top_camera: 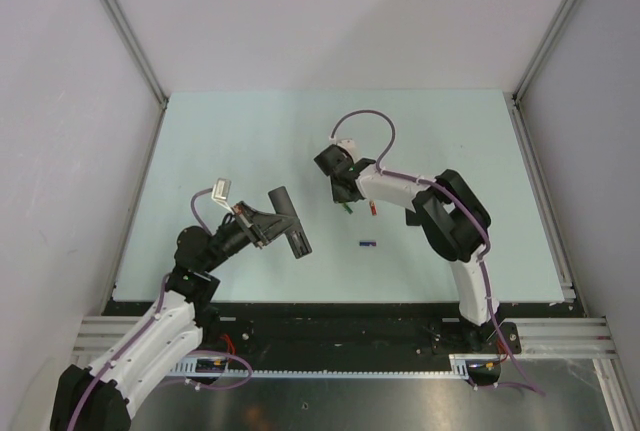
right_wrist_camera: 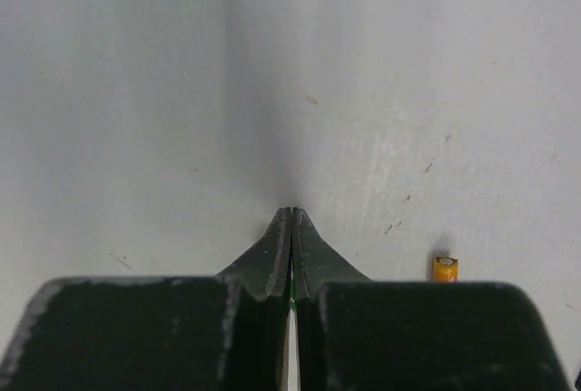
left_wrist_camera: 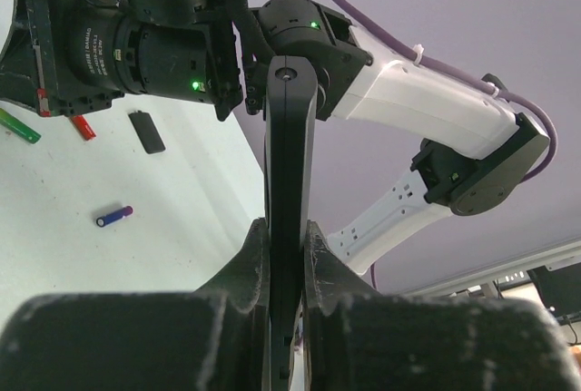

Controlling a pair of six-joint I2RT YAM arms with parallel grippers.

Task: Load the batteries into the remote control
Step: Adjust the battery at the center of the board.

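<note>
My left tool (left_wrist_camera: pixel 286 228) clamps the remote control (left_wrist_camera: pixel 290 137) flat above the tabletop (top_camera: pixel 250 131). My right tool (right_wrist_camera: pixel 290 219) is closed low, near the green battery (left_wrist_camera: pixel 20 126). Next it must open and grasp the green battery.

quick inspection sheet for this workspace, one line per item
surface: pale green table, faint scuffs
job's things: remote control flat in left hand; green battery at right hand tips; red battery and blue-purple battery loose on table
clutter: small black flat piece beside red battery
hands: left shut on remote control; right shut, green sliver behind fingers
cables: purple cable loops over right arm
surroundings: white walls
</note>
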